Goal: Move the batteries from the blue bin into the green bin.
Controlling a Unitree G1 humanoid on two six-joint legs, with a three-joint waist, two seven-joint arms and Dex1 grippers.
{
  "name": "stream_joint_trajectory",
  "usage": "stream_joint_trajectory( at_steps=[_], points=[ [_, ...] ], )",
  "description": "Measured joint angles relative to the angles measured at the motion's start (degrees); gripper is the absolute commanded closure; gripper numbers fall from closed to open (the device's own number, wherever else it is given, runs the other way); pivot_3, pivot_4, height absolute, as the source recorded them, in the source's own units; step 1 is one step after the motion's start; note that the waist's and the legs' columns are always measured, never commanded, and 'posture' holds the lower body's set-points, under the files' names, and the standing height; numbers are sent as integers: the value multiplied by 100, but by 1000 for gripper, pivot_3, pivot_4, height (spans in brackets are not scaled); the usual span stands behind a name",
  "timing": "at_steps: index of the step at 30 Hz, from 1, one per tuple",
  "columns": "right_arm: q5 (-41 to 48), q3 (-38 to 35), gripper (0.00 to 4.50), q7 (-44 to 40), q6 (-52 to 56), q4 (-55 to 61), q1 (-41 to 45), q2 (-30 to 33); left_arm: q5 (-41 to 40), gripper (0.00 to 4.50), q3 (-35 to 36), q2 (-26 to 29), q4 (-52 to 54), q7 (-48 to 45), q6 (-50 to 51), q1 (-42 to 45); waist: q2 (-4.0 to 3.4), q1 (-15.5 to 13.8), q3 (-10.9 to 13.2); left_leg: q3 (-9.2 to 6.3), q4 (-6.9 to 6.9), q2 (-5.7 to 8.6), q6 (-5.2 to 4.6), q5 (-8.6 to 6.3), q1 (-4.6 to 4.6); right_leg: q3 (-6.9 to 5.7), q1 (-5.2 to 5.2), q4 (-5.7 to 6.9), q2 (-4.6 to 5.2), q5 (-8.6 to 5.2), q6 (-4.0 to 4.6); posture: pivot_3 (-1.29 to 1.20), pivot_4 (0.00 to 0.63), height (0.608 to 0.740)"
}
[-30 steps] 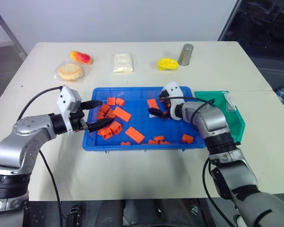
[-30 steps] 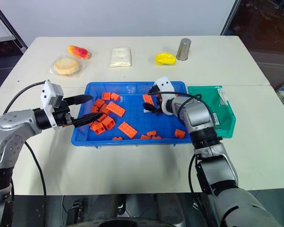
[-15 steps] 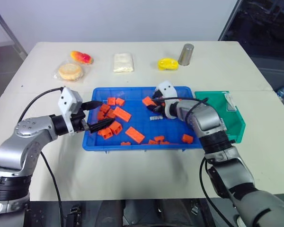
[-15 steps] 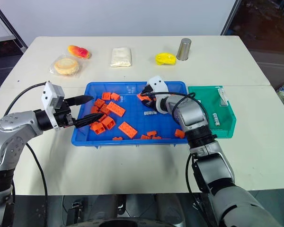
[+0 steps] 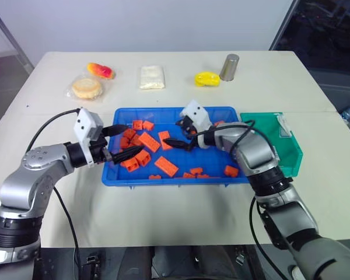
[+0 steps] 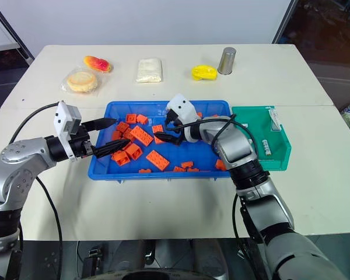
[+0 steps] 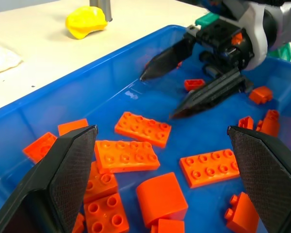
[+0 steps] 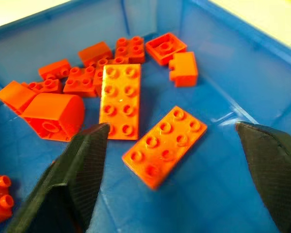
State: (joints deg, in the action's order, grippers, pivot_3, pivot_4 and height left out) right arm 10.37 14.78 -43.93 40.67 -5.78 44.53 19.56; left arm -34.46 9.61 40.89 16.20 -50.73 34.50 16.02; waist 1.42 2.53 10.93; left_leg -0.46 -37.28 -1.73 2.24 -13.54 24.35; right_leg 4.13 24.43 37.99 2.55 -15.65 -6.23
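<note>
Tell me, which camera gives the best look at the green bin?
The right eye view: most of the green bin shows there, beside the blue bin, with small pale pieces inside. The left eye view shows it too, though the right arm covers its near corner. The left wrist view catches just a green sliver behind the right gripper.

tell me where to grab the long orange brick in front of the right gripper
Pinch the long orange brick across its narrow width, on the two long side walls, from above. It lies flat, studs up, on the blue bin floor, with mostly bare floor beside both long sides.
</note>
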Motion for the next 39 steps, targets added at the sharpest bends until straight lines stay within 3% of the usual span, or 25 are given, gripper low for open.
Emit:
stream_joint_trajectory(
  at_steps=[6, 10, 25, 28, 34, 39],
  points=[
    [6, -85, 450, -787, -193, -33, 1, 1137, -128, 0, -108, 160, 69, -304, 119, 163, 0, -22, 0, 1, -2, 2, 0, 0, 1, 0, -2, -4, 2, 0, 0, 0, 150, 740],
    [17, -140, 450, -1180, -193, -77, -103, 1500, -102, 0, -224, 346, 67, -568, 79, 376, 0, 19, 0, 3, 2, -1, 0, 0, -2, 2, -1, -5, -3, 0, 0, 0, 150, 740],
    [-92, 137, 450, -1178, -363, -464, -353, 1032, -72, 0, -436, 438, 79, -764, 20, 455, 0, 1, 1, 4, 0, -2, 0, 0, -1, 2, 0, -4, -4, 0, 0, 0, 150, 740],
    [-328, 314, 1325, -1179, -723, -818, -249, 952, -90, 0, -425, 440, 122, -694, 50, 374, 0, 2, 1, 4, 0, -2, 0, 0, -2, 2, -1, -4, -3, 0, 0, 0, 150, 740],
    [-550, 341, 4218, -1233, -1027, -1243, -41, 916, -122, 0, -398, 448, 253, -590, 119, 222, 0, 2, 0, 3, 0, -2, 0, 0, -3, 2, -1, -2, -4, 0, 0, 0, 150, 740],
    [-580, 338, 4218, -1272, -1038, -1260, -11, 874, -128, 0, -343, 456, 299, -541, 122, 221, 0, 2, 0, 3, 0, -2, 0, 0, -3, 2, -1, -2, -3, 0, 0, 0, 150, 740]
  ],
)
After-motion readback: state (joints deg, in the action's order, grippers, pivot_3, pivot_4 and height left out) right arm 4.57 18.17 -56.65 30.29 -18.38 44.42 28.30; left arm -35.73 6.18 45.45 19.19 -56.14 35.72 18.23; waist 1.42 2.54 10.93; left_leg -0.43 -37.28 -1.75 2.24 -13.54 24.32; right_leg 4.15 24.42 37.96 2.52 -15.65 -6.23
